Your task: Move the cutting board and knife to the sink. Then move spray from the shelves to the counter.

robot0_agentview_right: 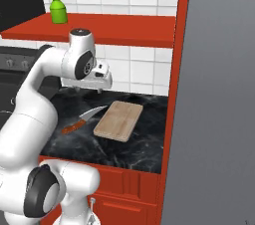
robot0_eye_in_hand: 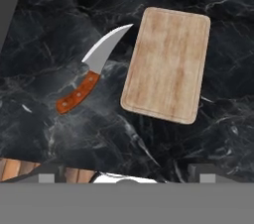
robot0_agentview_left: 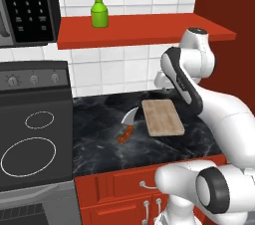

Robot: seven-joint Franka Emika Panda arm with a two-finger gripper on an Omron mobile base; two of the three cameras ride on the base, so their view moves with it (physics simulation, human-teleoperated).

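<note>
Light wood, grained: the cutting board, flat on the counter at centre right of the hand view; judged stiff, light, too broad across, best taken by a long edge; knife just beside it at left, not touching, thin, likely slippery, hold at the handle; gripper spread wide, empty, above both; marble hard, level; spray upper left on the shelf; stove at left.

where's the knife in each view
Left base view: knife at centre, on the counter, just left of the cutting board.
Right base view: left of centre, left of the board.
Hand view: upper left, beside the board.
Shared landmark: the cutting board.
</note>
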